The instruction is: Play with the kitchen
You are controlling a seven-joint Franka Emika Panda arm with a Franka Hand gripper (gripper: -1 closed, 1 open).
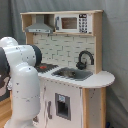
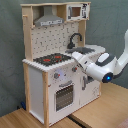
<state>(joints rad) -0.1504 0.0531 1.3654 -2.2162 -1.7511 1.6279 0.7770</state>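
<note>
Kitchen: the kitchen [image 2: 52,65] stands upright in both exterior views [image 1: 70,60], pale wood frame with white panels, directly ahead of the arm's front end.
Place relative to jaws: in the second exterior view the arm's tip reaches the kitchen's front edge, level with the counter, between the stovetop [image 2: 51,59] and the sink [image 2: 89,49]; the stovetop lies to the tip's side toward the second exterior view's left, the sink behind it toward the second exterior view's right.
Below the jaws: knobs [image 2: 60,76] and the oven door [image 2: 64,95] sit on the front panel under the tip.
Above the jaws: faucet [image 2: 75,38] rises behind the tip; higher still are the grey hood [image 2: 51,21] and the microwave [image 2: 76,11].
Jaws: gripper [image 2: 75,55] is seen only as a pale tip against the counter edge; I cannot tell whether the jaws are apart or together, nor whether they touch the kitchen.
Arm pose: in the second exterior view the arm [image 2: 107,67] comes in from the second exterior view's right, forearm sloping steeply down, wrist slanting up toward the counter. In the first exterior view its white bulk [image 1: 22,80] fills the first exterior view's left and hides the kitchen's left front part.
Floor: wooden boards [image 2: 30,120] under the kitchen.
</note>
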